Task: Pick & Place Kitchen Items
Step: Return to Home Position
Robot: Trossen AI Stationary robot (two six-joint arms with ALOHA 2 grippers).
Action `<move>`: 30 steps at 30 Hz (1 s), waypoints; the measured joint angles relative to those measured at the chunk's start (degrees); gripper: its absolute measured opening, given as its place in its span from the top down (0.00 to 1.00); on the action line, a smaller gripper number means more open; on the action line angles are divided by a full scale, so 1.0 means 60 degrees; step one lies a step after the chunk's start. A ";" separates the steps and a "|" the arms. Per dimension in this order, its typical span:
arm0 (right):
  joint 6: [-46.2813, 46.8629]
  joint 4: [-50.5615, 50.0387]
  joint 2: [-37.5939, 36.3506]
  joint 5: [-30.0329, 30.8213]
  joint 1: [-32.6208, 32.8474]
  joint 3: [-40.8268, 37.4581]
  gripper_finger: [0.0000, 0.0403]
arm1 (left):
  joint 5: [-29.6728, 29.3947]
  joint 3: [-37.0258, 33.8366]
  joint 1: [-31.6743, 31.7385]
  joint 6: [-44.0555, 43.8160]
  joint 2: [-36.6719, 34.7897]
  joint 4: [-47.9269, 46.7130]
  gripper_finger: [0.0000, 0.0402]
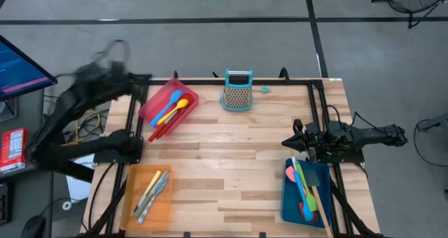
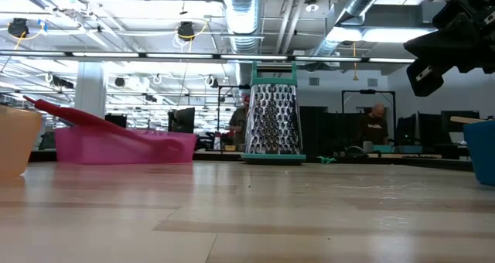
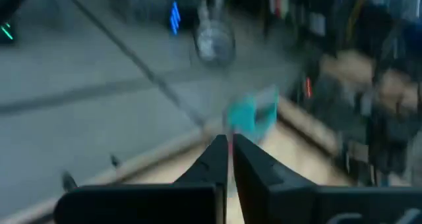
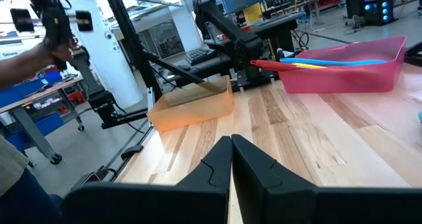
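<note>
Red, yellow and blue spoons (image 1: pixel 171 110) lie in the red tray (image 1: pixel 155 98) at the far left. Silvery cutlery (image 1: pixel 150 192) lies in the orange tray (image 1: pixel 133 189) at the near left. Several spatulas (image 1: pixel 304 185) lie in the blue tray (image 1: pixel 290 203) at the near right. My left gripper (image 3: pixel 229 151) is shut and empty; it hangs high beyond the table's far left corner (image 1: pixel 140 80), blurred, by the red tray's far end. My right gripper (image 4: pixel 231 145) is shut and empty, level above the table's right edge (image 1: pixel 287 141), pointing left.
A teal-framed box grater (image 1: pixel 238 91) stands upright at the far middle, with a small teal piece (image 1: pixel 264 89) beside it. The wooden table top (image 1: pixel 231 168) between the trays is bare. A person (image 4: pixel 26 59) shows in the room beyond the table's left side.
</note>
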 joint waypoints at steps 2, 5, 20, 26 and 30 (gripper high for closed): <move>0.0000 -0.0004 0.0003 0.0000 -0.0001 -0.0003 0.98 | -0.0878 0.0004 -0.0167 -0.0206 -0.0730 0.0311 0.99; 0.0003 -0.0001 0.0003 0.0000 -0.0001 0.0001 0.98 | -0.2062 -0.0065 -0.0437 -0.0305 -0.1486 0.0585 1.00; 0.0001 0.0000 0.0001 0.0000 0.0000 -0.0002 0.98 | -0.2979 -0.3933 -0.3471 0.0287 -0.1039 0.6826 1.00; 0.0001 0.0000 0.0000 0.0000 0.0003 0.0001 0.98 | -0.3656 -0.4036 -0.5605 0.1546 -0.1088 0.7540 1.00; 0.0000 0.0000 0.0001 0.0000 0.0000 0.0001 0.98 | -0.3445 -0.3895 -0.6714 0.2530 -0.1888 0.7689 1.00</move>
